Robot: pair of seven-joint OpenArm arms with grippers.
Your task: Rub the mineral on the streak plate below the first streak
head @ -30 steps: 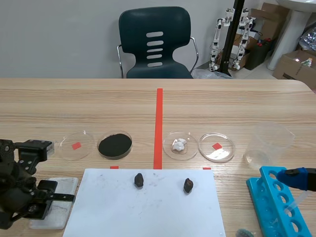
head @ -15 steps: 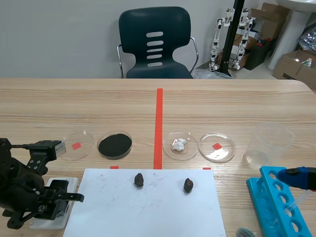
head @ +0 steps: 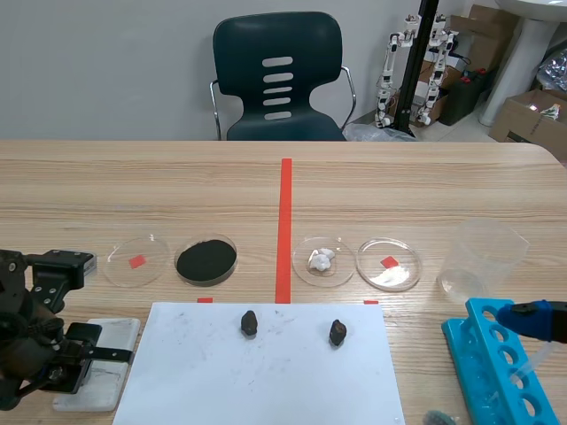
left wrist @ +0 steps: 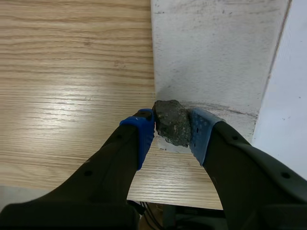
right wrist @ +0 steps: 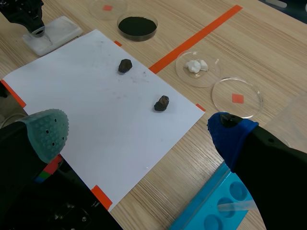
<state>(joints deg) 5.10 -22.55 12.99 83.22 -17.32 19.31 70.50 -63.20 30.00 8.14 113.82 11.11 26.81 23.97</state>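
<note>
**Left pincer has the mineral down at the streak plate**

So the left pincer (left wrist: 171, 132) sits in the lower left of the scene view. It's clamped on a dark, rough mineral (left wrist: 171, 122), with one blue pad on each side of the lump. The mineral is right at the near edge of the white streak plate (left wrist: 216, 52), close to its corner, and looks like it's touching the surface. Just ahead of it a faint grey streak (left wrist: 225, 109) runs across the plate. The plate lies on the wooden tabletop (head: 399, 186), just beside the left edge of a big white paper sheet (head: 257, 381).

The right pincer (right wrist: 139, 132) hangs wide open in the lower right of the scene view with nothing in it.

Two more dark rocks lie on the sheet, one (head: 249, 322) left of centre and one (head: 337, 332) right of it. Above them in the frame is a row of four petri dishes, and the second from the left (head: 205, 259) holds black powder. A blue tube rack (head: 496, 372) is in the lower right corner, with a clear beaker (head: 478, 257) just above it.
</note>
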